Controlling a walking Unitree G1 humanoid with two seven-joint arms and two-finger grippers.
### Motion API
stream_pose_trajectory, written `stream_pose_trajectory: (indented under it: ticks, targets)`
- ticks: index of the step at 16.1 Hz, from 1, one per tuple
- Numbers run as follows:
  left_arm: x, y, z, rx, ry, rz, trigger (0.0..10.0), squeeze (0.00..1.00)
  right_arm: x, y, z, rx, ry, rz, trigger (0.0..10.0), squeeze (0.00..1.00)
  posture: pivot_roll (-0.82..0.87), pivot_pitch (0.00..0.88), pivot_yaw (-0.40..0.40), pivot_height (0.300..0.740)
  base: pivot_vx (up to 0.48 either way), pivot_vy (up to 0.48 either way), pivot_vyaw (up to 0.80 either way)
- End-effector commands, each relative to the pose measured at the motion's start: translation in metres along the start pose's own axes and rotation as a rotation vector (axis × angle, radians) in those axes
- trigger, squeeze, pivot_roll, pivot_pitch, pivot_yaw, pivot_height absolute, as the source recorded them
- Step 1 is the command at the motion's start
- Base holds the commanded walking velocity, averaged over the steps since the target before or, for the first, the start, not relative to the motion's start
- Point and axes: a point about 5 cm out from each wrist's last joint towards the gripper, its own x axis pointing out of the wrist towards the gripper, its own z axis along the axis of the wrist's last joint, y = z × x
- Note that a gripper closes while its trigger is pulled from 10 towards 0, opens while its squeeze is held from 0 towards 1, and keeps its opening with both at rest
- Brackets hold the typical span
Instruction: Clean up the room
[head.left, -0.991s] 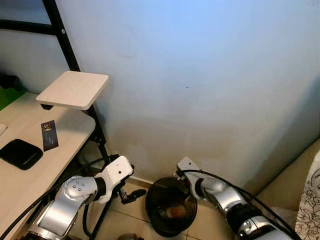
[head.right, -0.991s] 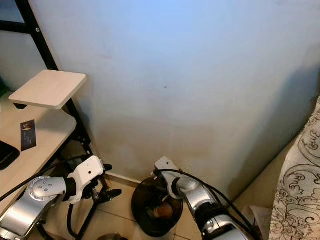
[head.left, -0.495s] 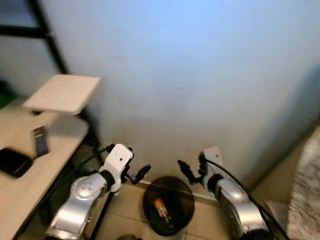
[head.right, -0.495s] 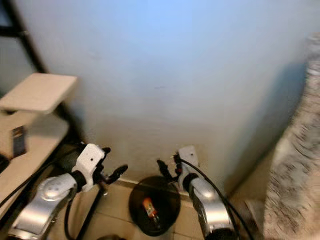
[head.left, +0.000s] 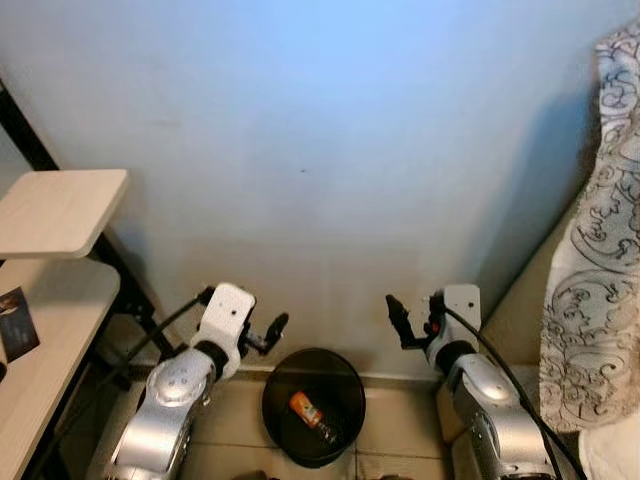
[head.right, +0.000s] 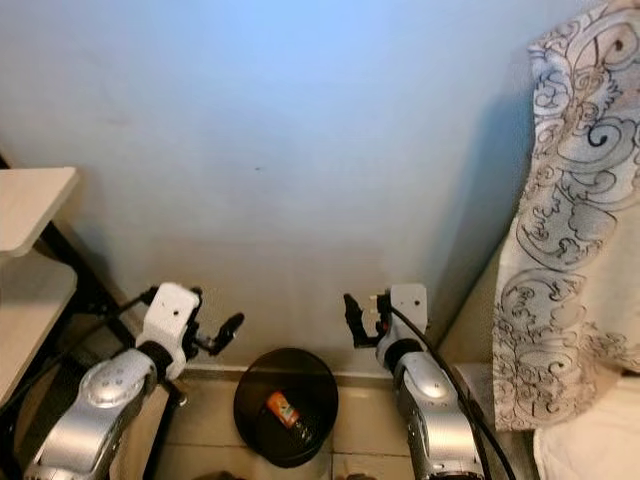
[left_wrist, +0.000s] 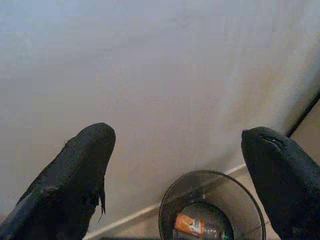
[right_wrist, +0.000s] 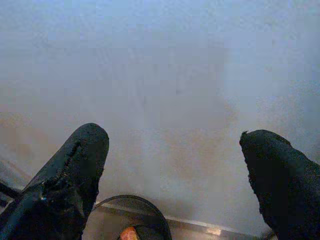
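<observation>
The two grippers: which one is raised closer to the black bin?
The left gripper. Its open fingers hang just above the rim of the black bin, on the desk side. The right gripper, also open, is raised higher and farther off, near the patterned cloth.

Bin (head.left: 313, 405): dark see-through mesh. Wall (head.left: 330, 150): matt paint. Arm shells (head.left: 165, 405): brushed silver metal. Curtain (head.left: 600, 230): patterned cloth. Bench (head.left: 45, 310): pale wood.
</observation>
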Motion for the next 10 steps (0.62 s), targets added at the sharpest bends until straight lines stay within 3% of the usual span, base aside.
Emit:
stream_pose_trajectory:
  ticks: [1, 3, 10]
  targets:
    - [-0.003, 0.005, 0.002, 0.006, -0.005, 0.031, 10.0, 0.00, -0.003, 0.000, -0.002, 0.015, 0.009, -0.007, 10.0, 1.00, 0.05, 0.000, 0.044, 0.740, 0.000, 0.000, -0.67]
    - [-0.007, 0.009, 0.003, 0.010, -0.003, 0.064, 10.0, 0.00, -0.005, 0.005, -0.004, 0.057, 0.031, -0.011, 10.0, 1.00, 0.06, 0.000, 0.036, 0.740, 0.000, 0.000, -0.67]
    - [-0.005, 0.011, 0.008, 0.021, -0.006, 0.079, 10.0, 0.00, -0.004, 0.010, 0.000, 0.054, 0.028, 0.000, 10.0, 1.00, 0.07, 0.000, 0.025, 0.740, 0.000, 0.000, -0.66]
